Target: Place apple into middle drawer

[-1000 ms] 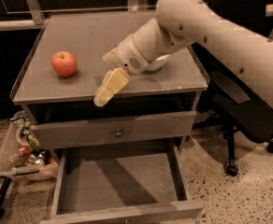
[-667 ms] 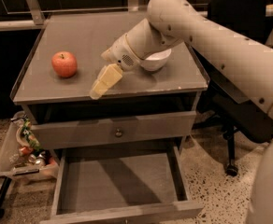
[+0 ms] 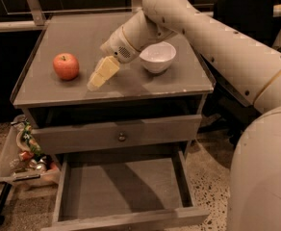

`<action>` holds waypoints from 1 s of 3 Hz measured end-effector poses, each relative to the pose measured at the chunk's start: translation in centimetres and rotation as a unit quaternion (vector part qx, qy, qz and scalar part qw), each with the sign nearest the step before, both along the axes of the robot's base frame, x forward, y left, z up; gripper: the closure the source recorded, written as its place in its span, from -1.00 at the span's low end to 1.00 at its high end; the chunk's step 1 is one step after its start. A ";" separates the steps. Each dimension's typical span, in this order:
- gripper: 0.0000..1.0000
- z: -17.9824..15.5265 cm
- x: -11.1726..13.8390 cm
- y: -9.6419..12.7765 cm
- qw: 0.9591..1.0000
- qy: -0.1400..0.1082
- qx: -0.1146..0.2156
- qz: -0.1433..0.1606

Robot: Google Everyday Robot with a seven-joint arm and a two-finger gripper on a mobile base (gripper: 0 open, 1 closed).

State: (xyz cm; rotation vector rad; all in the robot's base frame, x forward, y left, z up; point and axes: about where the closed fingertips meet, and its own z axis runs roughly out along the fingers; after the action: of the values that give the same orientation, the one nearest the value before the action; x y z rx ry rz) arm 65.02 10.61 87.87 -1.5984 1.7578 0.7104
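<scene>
The red-orange apple (image 3: pixel 66 65) sits on the left of the grey cabinet top (image 3: pixel 73 93). My gripper (image 3: pixel 95 82) hangs just above the top, a short way to the right of the apple and not touching it, its pale yellow tip pointing down-left. It holds nothing. The middle drawer (image 3: pixel 121 186) is pulled out at the bottom, its flat grey floor bare. My arm reaches in from the upper right across the cabinet.
A white bowl (image 3: pixel 158 57) stands on the top just right of my wrist. A closed drawer front with a round knob (image 3: pixel 121 136) sits above the open drawer. A clear bin of clutter (image 3: pixel 25 153) lies on the floor at left. A dark chair (image 3: pixel 246 13) stands at right.
My arm has swung left and back, bringing the gripper nearer the apple and uncovering the white bowl. The apple and the drawer have not moved.
</scene>
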 end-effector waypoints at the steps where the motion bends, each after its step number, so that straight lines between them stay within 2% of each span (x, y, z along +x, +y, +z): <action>1: -1.00 -1.0 0.1 0.5 1.000 -0.002 -0.005 -0.011; 2: -1.00 -1.3 1.6 2.7 0.999 -0.013 0.000 -0.030; 3: -1.00 -0.9 3.1 4.7 0.999 -0.024 0.006 -0.035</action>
State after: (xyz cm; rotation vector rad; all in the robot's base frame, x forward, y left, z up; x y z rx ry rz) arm 68.16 15.32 86.96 -1.5271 1.7622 0.6422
